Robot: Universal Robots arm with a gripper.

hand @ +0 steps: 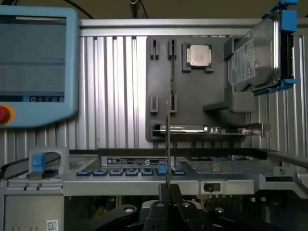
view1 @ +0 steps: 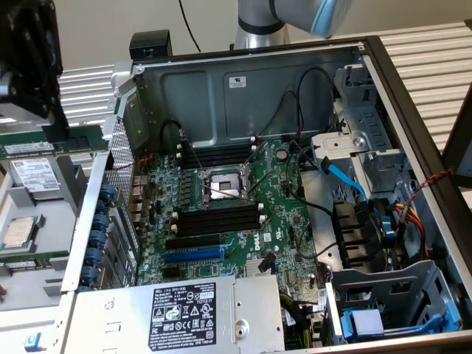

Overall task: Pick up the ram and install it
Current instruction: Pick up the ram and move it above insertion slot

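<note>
The ram [view1: 44, 141] is a long green stick with a white label, held level above the parts tray at the exterior view's left, outside the computer case. My black gripper [view1: 62, 125] comes down onto it from above and is shut on it. In the wrist view the ram [hand: 167, 144] shows edge-on as a thin line rising from between the closed fingers of the gripper [hand: 168, 191]. The black memory slots [view1: 220, 218] with white end clips lie on the motherboard inside the case, well to the exterior view's right of the ram.
The open case has a metal side wall [view1: 88, 221] between the tray and the motherboard. A CPU socket [view1: 223, 184], a blue expansion slot [view1: 193, 254] and loose cables [view1: 346, 181] sit inside. The grey tray [hand: 192, 91] holds a CPU [hand: 197, 55] and hard drive [hand: 255, 53]. A blue-framed pendant [hand: 33, 62] stands beside it.
</note>
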